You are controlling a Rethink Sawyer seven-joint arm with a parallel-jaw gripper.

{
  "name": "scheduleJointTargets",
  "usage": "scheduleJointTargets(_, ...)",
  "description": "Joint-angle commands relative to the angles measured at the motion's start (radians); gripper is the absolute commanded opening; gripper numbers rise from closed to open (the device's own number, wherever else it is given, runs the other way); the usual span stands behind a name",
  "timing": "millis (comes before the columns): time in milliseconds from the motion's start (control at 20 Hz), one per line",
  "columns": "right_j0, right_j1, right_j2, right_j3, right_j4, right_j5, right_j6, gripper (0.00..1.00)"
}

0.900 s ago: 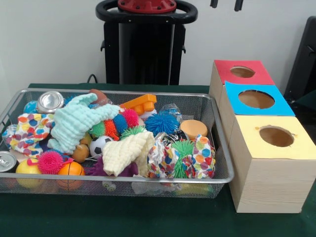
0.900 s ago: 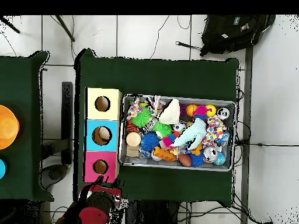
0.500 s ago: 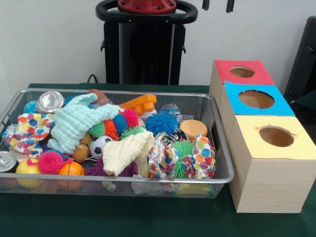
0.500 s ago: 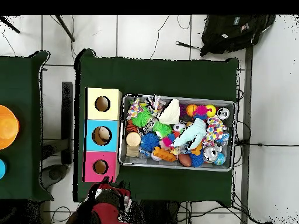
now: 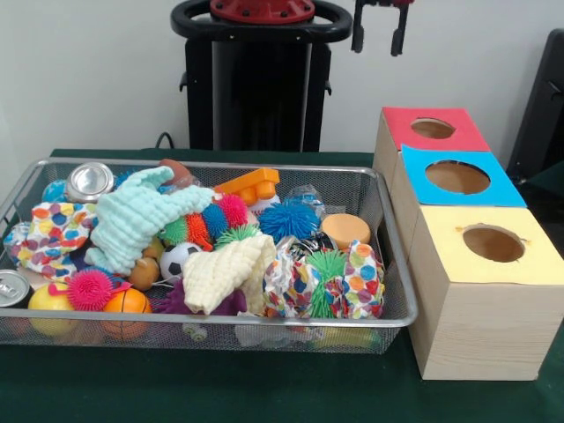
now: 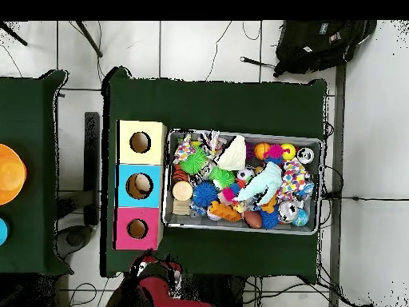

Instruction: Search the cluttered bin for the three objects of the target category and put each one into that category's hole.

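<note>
I see my hand high, fingers spread and empty, above the red box's far edge. The wire bin, packed full, touches the boxes; open surface lies in front.

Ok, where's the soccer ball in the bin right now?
In the front view the soccer ball sits left of centre in the bin, below the mint cloth and just left of the cream cloth.

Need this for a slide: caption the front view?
Open hand hangs high above a wire bin of toys beside three holed boxes.
</note>
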Motion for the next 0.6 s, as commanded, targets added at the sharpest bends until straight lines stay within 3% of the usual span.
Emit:
scheduleJointTargets(50,-0.086,0.125,0.203,0.065,-0.101,-0.117,0.02,1.0)
scheduleJointTargets(300,-0.133,0.092,0.247,0.021,-0.098,-0.055,0.042,1.0)
scheduleJointTargets(400,-0.126,0.032,0.235,0.008,-0.074,0.009,0.05,1.0)
scheduleJointTargets(600,-0.101,-0.024,0.182,-0.044,-0.044,0.108,0.069,1.0)
